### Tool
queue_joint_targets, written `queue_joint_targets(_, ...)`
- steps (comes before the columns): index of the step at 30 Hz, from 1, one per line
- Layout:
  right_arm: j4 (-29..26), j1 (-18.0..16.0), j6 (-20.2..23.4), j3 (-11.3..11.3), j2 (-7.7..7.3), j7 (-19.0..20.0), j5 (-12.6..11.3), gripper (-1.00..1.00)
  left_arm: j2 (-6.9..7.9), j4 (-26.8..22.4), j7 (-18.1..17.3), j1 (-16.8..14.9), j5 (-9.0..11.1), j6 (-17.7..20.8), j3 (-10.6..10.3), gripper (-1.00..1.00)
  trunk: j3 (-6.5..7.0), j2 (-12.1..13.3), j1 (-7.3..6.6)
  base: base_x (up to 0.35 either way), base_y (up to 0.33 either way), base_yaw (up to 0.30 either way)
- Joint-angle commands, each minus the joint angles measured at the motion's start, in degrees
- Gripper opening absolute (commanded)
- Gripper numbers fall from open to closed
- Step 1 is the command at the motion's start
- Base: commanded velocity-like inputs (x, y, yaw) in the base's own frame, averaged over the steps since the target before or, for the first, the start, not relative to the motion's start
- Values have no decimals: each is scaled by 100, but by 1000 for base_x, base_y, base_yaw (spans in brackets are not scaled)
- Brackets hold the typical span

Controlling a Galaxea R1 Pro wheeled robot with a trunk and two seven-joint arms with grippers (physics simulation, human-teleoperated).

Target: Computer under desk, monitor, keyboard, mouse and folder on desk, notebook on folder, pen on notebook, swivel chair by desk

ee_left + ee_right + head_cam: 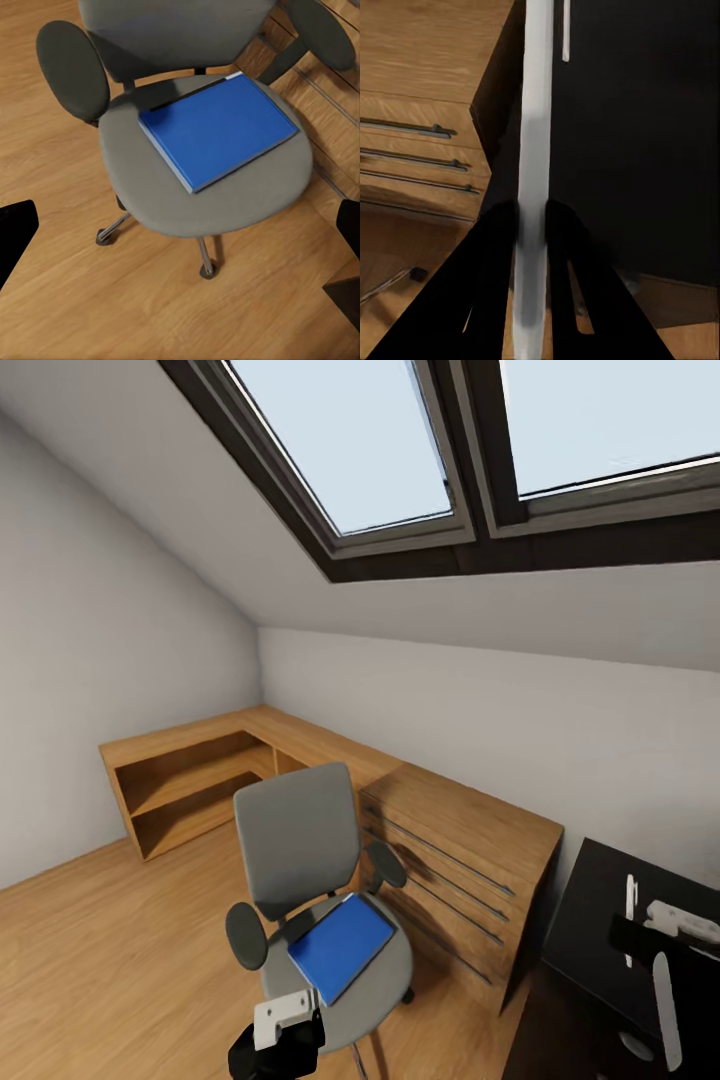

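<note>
The swivel chair [300,840] stands on the wooden floor with its grey back toward the low shelf unit. The blue folder [341,945] lies flat on its seat [142,180]; the same folder [217,129] is in the left wrist view. My left gripper [283,1028] hovers open just in front of the seat, and its black fingertips [16,229] are spread wide. My right gripper [660,960] is shut on a long, thin, light grey slab seen edge-on, which looks like the keyboard [534,112]. It is held over the black desk [600,920]. A slim white pen [630,905] lies on the desk top.
A wooden dresser [460,860] with long bar handles stands between the chair and the desk, close to the chair's right armrest. A low wooden shelf unit [190,780] runs along the far walls. Skylights sit in the sloped ceiling above. Open floor lies to the chair's left.
</note>
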Motion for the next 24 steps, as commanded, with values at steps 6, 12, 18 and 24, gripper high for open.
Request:
queue_joint_targets(6,723,-106,-217,483,-40,-928,63,-100,3,-11,21,-6,14,37,-7,100,-10,-8,2,0,0,0)
queue_joint_targets(12,1708,-547,-428,529,-271,-1106,80,-100,3,-11,25,-4,8,24,-21,100,-10,-8,2,0,0,0)
queue_joint_targets(18,2261,-777,-609,532,-434,-1117,70,-100,3,-11,29,-4,8,22,-30,100,-10,-8,2,0,0,0)
queue_joint_targets(24,3311,-1184,-1051,515,-767,-1112,35,-100,3,-11,29,-6,7,22,-92,100,-10,-8,2,0,0,0)
